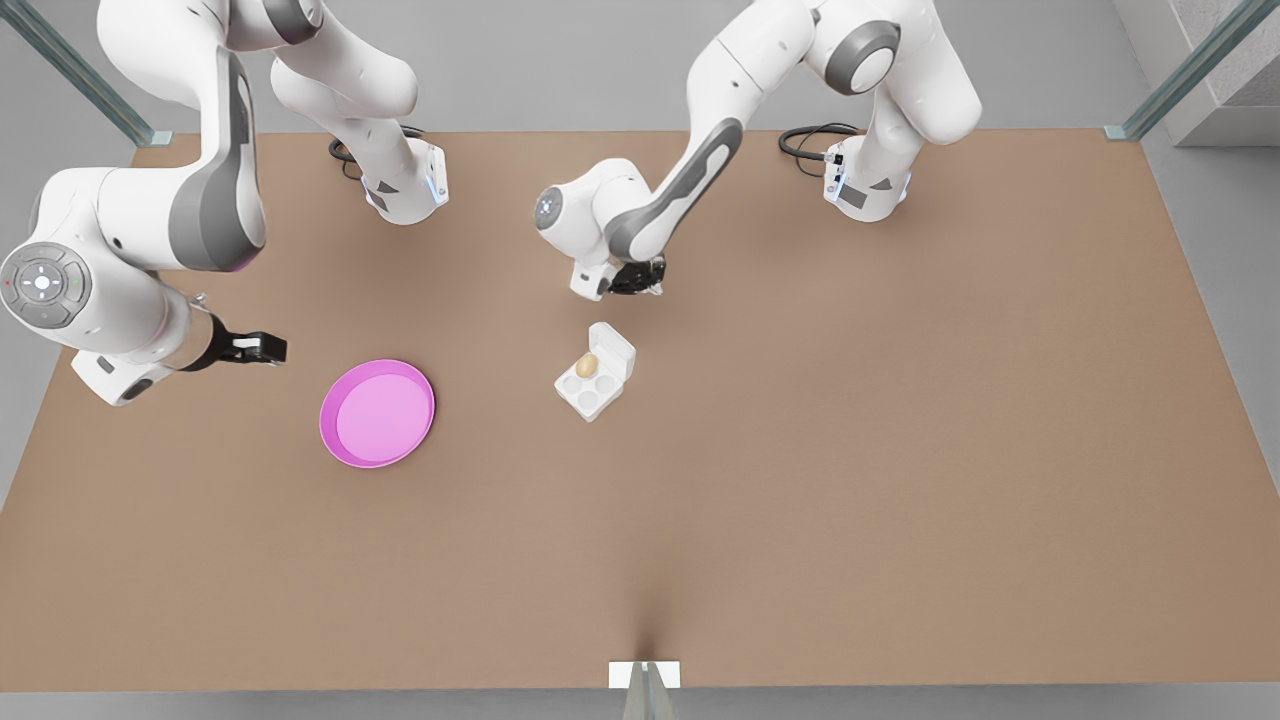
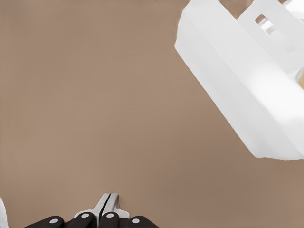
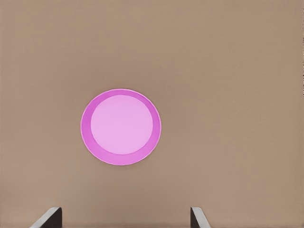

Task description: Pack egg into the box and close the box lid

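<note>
Egg [image 1: 587, 365]: sits in one cup of the box, the cup nearest the lid on the front view's left side; the other three cups are bare.
Box [image 1: 590, 388]: rests on the brown table [image 1: 800, 450] near its middle, turned at a slant, with open tabletop on every side of it.
Box lid [image 1: 612, 351]: stands raised off the cup tray on its far edge, facing the arm bases; in the left wrist view its white back [image 2: 237, 90] fills the corner, tilted.
Left gripper [image 1: 637, 276]: hangs just beyond the lid's far edge, apart from it; its fingers [image 2: 110, 202] are pressed together, holding nothing.
Right gripper [image 1: 262, 347]: hovers at the front view's left, beside the plate; its fingers [image 3: 47, 219] stand wide apart, empty.
Pink plate [image 1: 377, 413]: lies flat, well apart from the box; bare table lies between them.
Plate contents: appears bare, though the rim could hide little.
</note>
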Action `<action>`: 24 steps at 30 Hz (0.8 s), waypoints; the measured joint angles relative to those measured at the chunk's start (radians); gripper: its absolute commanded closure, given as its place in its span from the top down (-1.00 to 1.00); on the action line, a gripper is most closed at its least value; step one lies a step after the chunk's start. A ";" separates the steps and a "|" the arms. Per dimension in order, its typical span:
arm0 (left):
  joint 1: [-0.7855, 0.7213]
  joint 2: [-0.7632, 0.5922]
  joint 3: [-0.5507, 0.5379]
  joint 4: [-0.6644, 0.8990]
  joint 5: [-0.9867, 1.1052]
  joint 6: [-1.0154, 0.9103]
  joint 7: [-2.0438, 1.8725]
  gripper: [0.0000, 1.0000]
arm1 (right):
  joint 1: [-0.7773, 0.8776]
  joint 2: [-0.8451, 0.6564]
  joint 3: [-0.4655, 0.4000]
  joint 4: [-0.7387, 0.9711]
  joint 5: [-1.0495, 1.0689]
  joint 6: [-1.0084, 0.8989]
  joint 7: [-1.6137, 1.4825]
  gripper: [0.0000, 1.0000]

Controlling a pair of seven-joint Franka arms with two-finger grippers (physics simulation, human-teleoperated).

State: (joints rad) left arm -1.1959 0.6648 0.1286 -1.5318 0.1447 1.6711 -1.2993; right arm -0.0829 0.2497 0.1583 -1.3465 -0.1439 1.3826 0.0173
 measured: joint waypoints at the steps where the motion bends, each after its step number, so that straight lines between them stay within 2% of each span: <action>1: 0.006 0.000 0.000 -0.001 0.013 0.001 0.020 -0.57 | 0.003 0.000 0.000 0.000 0.000 0.000 -0.001 1.00; 24: 0.053 0.082 -0.007 0.119 0.054 0.128 0.424 -0.57 | 0.005 0.000 0.001 -0.001 -0.003 -0.011 -0.015 1.00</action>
State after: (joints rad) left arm -1.1431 0.7467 0.1211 -1.4131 0.1988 1.7988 -0.8750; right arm -0.0777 0.2497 0.1593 -1.3473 -0.1464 1.3716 0.0022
